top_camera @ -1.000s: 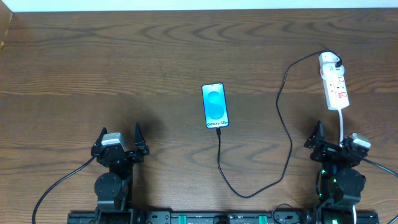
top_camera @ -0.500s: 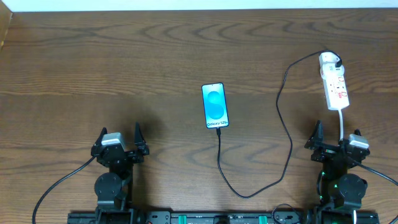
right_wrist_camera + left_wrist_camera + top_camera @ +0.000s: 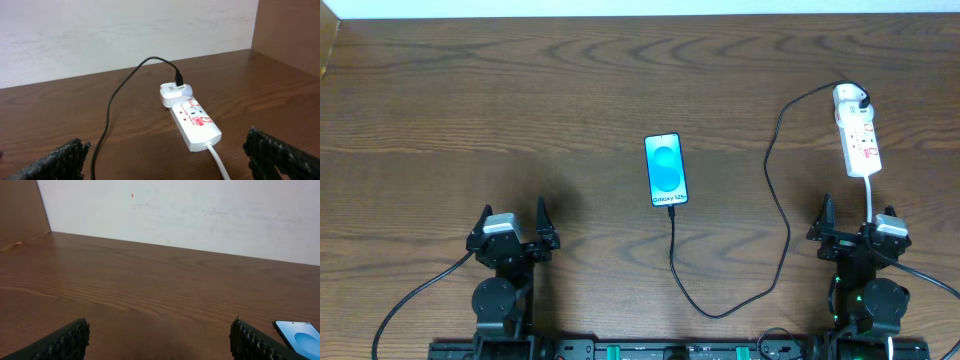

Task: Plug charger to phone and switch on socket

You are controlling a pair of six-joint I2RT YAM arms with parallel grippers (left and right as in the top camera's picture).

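The phone [image 3: 665, 170] lies flat in the middle of the table with its blue screen lit; its corner shows at the lower right of the left wrist view [image 3: 300, 335]. The charger's black cable [image 3: 782, 235] meets the phone's near edge, loops toward the front and runs up to a white adapter [image 3: 172, 92] plugged into the far end of the socket [image 3: 858, 135]. The white socket with red markings [image 3: 195, 122] lies ahead of my right gripper [image 3: 167, 160], which is open and holds nothing. My left gripper [image 3: 160, 345] is open over bare wood at the front left [image 3: 512, 215].
The socket's white cord [image 3: 217, 160] runs from its near end toward the right arm [image 3: 865, 290]. A pale wall bounds the far edge. Brown side panels stand at the far left [image 3: 20, 210] and far right [image 3: 290, 30].
The right gripper has turned a little in place near the table's front. The left arm, phone, cable and socket have not moved.
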